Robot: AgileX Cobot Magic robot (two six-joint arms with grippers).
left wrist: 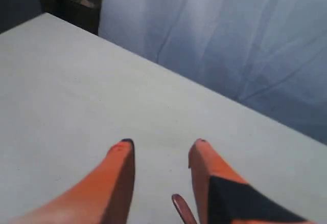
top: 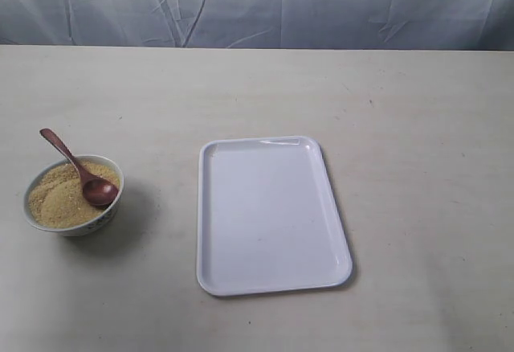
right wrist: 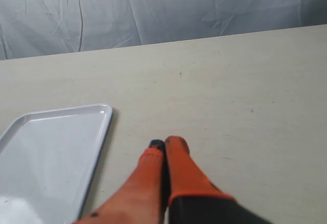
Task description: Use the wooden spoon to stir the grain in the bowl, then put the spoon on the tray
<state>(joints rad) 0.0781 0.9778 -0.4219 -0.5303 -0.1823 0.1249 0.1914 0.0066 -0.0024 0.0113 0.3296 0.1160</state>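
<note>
Soft, even, rather dim light falls on the worktop (top: 401,111) from above and somewhat from its far left corner. The bowl (top: 80,225) and tray (top: 273,223) each throw a faint, fuzzy-edged shadow toward the near right corner, and a small streak of glare sits on the tray's far rim. My left wrist picture is hazy and bluish, with my left fingers (left wrist: 117,183) out of focus; my right fingers (right wrist: 179,173) are soft too, though the worktop beyond them looks fairly crisp.
</note>
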